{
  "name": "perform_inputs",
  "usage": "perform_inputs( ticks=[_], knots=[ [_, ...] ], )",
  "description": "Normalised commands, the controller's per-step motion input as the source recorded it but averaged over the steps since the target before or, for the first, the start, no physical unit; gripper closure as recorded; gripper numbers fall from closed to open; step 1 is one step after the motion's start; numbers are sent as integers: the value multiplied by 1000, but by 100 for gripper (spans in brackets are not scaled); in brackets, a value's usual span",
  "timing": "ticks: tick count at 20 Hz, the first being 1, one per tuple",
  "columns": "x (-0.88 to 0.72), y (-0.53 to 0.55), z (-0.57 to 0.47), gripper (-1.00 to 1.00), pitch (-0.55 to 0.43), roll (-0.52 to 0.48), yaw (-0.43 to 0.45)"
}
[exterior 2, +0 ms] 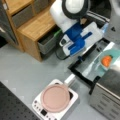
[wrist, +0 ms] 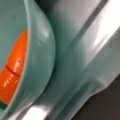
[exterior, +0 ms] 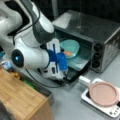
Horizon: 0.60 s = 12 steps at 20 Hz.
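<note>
My gripper (exterior: pixel 65 72) hangs from the blue and white hand over the open door (exterior: pixel 78 67) of a silver toaster oven (exterior: pixel 100 27). Its tips are low over the door's near edge in a front view (exterior 2: pixel 80 58). Just inside the oven sits a teal bowl (exterior: pixel 70 47) with an orange carrot (exterior: pixel 68 53) in it. The bowl (exterior 2: pixel 111 53) and carrot (exterior 2: pixel 107 60) show at a front view's right. The wrist view is filled by the bowl's side (wrist: pixel 41 57), the carrot (wrist: pixel 15 67) and the shiny tray; no fingers show there.
A pink pan (exterior: pixel 103 93) with a white handle rests on a white hotplate (exterior: pixel 111 111) on the grey table, in front of the oven. A wooden cabinet (exterior 2: pixel 37 25) with grey drawers stands beside the arm. The arm's bulky links crowd the space left of the oven.
</note>
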Motion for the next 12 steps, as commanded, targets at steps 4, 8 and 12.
perform_inputs(
  ticks=[4, 8, 12],
  knots=[
    [20, 71, 150, -100, 53, -366, 67],
    [-5, 71, 115, -100, 27, -314, 63],
    [-55, 114, 82, -100, 14, -326, 15]
  ],
)
